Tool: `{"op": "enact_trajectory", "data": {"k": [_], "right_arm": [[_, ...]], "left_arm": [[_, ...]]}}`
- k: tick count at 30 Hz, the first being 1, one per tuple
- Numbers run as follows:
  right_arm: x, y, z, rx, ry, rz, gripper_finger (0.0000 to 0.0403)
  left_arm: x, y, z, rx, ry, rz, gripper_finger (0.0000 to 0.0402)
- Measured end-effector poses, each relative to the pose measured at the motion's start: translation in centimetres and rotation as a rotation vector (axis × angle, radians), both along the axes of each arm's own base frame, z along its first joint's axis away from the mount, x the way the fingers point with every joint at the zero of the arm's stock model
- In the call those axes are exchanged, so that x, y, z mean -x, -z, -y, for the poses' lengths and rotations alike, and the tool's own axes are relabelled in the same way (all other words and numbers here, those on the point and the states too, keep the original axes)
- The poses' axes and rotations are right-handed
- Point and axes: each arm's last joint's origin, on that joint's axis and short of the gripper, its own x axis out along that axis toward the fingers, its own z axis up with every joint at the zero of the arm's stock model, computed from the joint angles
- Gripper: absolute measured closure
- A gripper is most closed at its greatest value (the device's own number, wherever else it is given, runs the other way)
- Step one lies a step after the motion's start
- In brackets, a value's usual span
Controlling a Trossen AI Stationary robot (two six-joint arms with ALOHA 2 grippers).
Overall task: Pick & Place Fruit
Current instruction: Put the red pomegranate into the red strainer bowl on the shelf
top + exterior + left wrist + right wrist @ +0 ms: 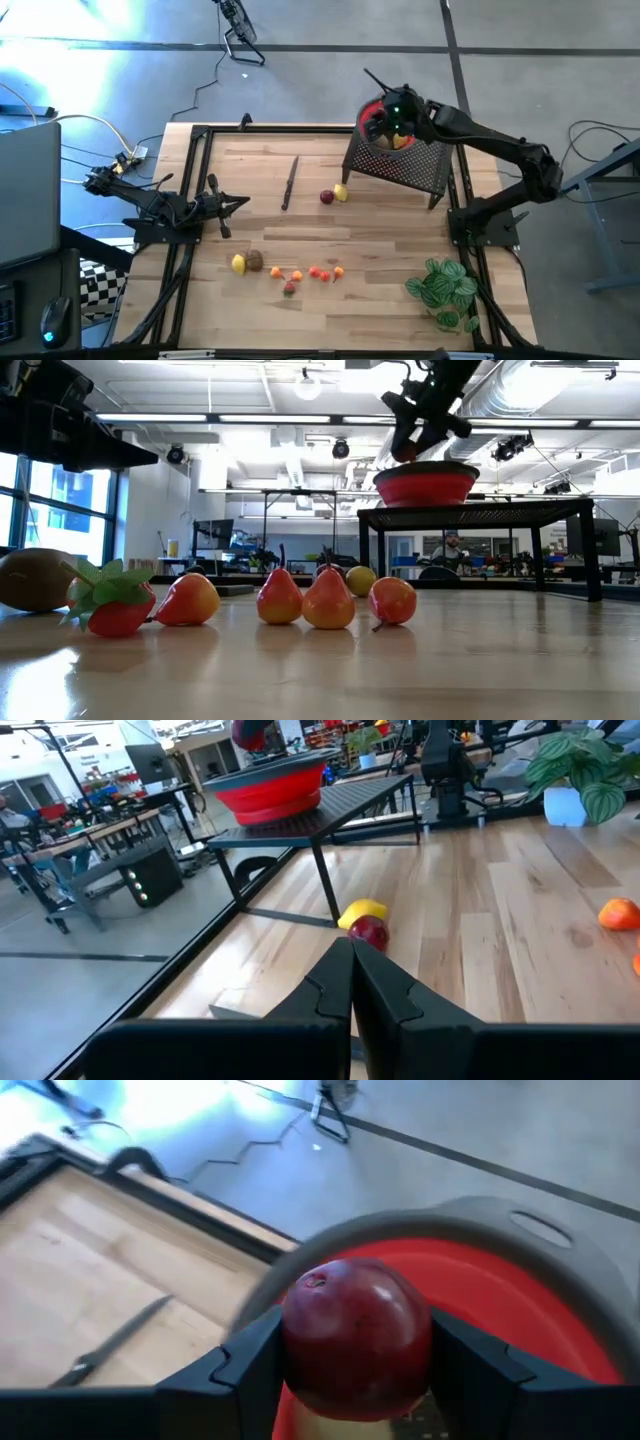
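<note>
A bowl [378, 128] is set on a raised stand [400, 166] at the table's [380, 240] far right. Above the bowl, one fruit [355, 1337] is held between the fingers of the right gripper [392, 118]. Two fruits [334, 195] are placed just beside the stand, with a knife [290, 182] to their left. More fruit [290, 272] is strung along the near side. A plant [443, 288] is stationed at the near right corner. The left gripper [240, 205] is parked, fingers together, by the left edge.

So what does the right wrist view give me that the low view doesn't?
Only the right wrist view clearly shows the right tool gripping a dark red apple over the red bowl, plus the knife on the table. Only the low view shows the row of pears, a strawberry and a kiwi on the tabletop. Both show the red bowl.
</note>
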Motion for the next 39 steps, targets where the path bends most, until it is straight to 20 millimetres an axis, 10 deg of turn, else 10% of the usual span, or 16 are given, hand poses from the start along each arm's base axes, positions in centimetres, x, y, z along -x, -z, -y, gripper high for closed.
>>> {"op": "enact_trajectory", "data": {"k": [39], "right_arm": [[-0.9,4.4,3.0,-0.142,0.043,-0.167,0.0201]], "left_arm": [[0.0,-0.1,0.0,0.005,0.001,0.004,0.0402]]}}
